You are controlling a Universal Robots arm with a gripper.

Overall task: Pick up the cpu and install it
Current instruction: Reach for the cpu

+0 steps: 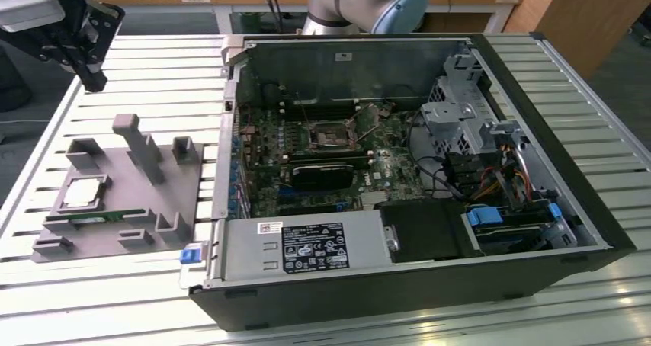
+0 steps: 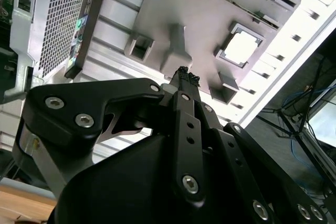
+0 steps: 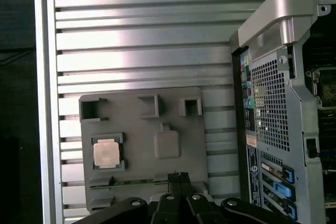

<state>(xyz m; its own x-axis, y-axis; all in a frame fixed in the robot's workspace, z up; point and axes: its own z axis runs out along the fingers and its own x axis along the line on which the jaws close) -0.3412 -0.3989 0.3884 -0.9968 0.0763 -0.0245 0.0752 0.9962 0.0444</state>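
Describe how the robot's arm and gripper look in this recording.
The arm is smooth silver-grey tubing with a pale blue joint cap. The gripper is matte black, built of flat linkage bars pinned with silver screws, narrowing to a textured tip.

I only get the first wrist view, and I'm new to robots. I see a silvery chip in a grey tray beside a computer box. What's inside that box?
Observer: In the exterior view the computer case lies open, with a square socket on its motherboard.
Operator: And the rounded grey patch beside the chip?
Observer: That's an upright post rising from the tray; you're seeing its top.
Operator: Is the arm touching the chip?
Observer: No. The gripper hangs in the air, apart from the cpu and tray.
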